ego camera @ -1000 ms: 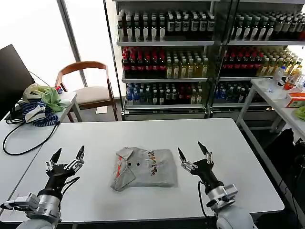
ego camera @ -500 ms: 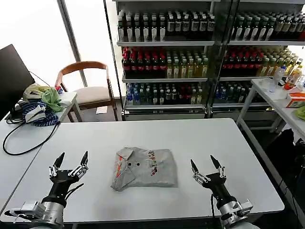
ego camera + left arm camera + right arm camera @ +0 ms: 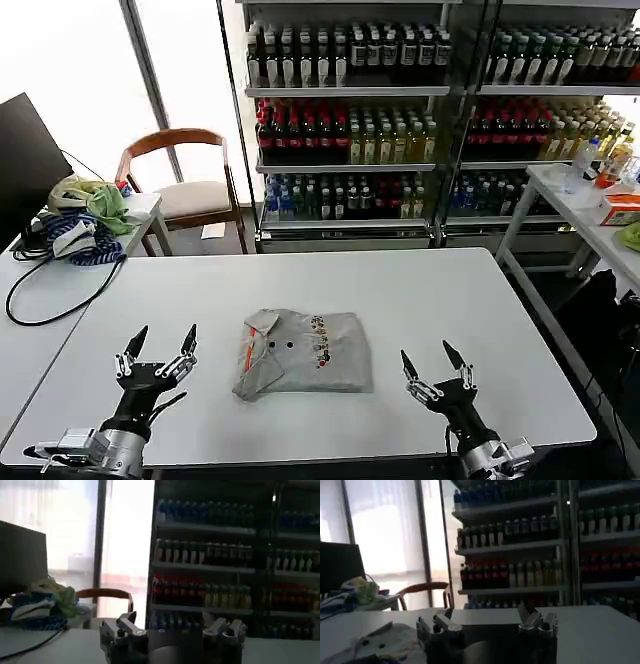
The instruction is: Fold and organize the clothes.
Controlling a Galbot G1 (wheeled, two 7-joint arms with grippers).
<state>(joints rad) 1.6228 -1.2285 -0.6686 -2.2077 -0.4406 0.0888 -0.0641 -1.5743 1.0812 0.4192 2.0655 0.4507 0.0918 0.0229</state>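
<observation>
A light grey shirt (image 3: 305,352) lies folded into a neat rectangle in the middle of the white table (image 3: 420,290). Its orange-trimmed collar, dark buttons and small multicoloured print face up. The same shirt (image 3: 380,645) shows low in the right wrist view. My left gripper (image 3: 160,342) stands open near the table's front edge, left of the shirt and apart from it. My right gripper (image 3: 432,358) stands open on the shirt's right, also near the front edge. Both point forward and hold nothing. Their jaws show spread in the left gripper (image 3: 170,616) and right gripper (image 3: 486,613) wrist views.
A second table on the left carries a green-yellow cloth bundle (image 3: 95,198), a blue striped cloth, a black cable (image 3: 70,238) and a dark monitor (image 3: 25,160). A wooden chair (image 3: 185,175) stands behind. Bottle shelves (image 3: 400,120) fill the back. Another white table (image 3: 590,215) is at right.
The right gripper has drawn back from the shirt and the left has moved nearer to it, both toward the table's front edge and lower in view, staying open. The folded shirt has not moved.
</observation>
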